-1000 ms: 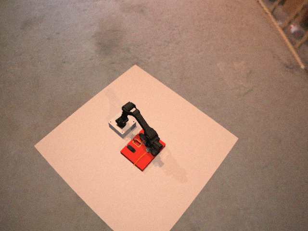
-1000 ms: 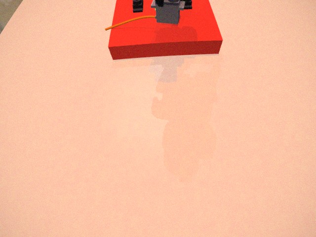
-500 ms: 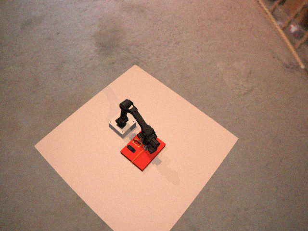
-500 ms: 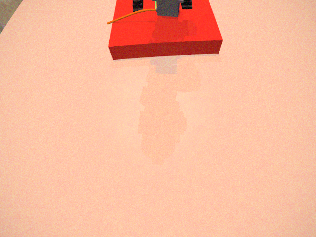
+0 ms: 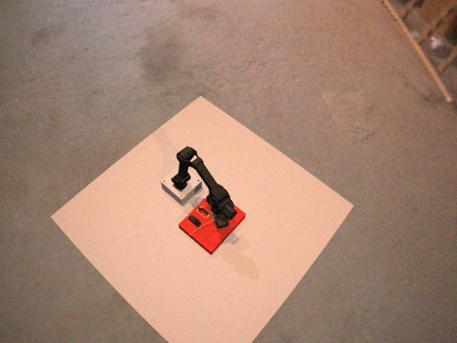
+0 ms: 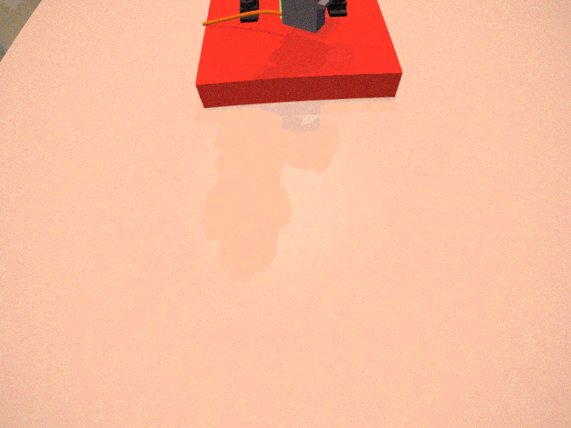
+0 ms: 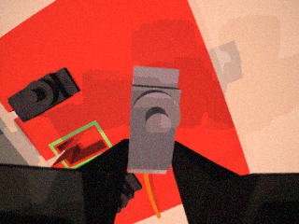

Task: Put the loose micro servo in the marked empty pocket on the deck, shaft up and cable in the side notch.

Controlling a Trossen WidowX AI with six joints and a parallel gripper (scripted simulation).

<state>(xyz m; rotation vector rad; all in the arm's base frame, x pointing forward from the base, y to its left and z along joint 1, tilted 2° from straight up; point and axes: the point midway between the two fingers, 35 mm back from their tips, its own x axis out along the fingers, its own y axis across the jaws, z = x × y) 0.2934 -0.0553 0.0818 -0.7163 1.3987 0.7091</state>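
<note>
Hanging in the jaws, micro servo above red deck, pocket alongside.

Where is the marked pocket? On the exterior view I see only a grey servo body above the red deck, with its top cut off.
Observer: In the wrist view the green-outlined pocket lies toward the picture's left of the micro servo, apart from it. The servo is not over it.
Operator: Does the hand actually have the servo?
Observer: Yes. The hand is shut on the servo's body, and the output shaft faces the wrist camera.
Operator: Is there anything close to the pocket?
Observer: A dark servo lies on the deck just past the pocket, clear of the green outline.
</note>
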